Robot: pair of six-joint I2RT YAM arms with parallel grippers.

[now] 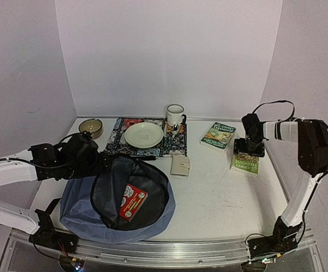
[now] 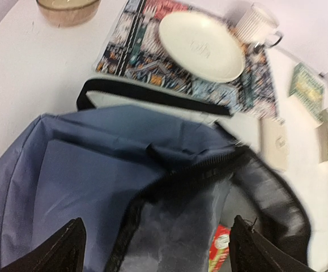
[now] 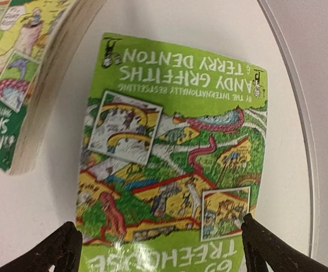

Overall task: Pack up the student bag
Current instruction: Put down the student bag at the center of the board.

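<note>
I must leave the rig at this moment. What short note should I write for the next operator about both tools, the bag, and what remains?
The left tool is open above the unzipped mouth of the student bag and holds nothing.
The right tool is open directly over the light-green book on the right and is not gripping it.
The bag lies front left.
Done: a red flat item is inside the bag.
Left: the light-green book, the dark-green book and the beige pouch are all outside the bag. The likely next step is to grasp the light-green book.
</note>
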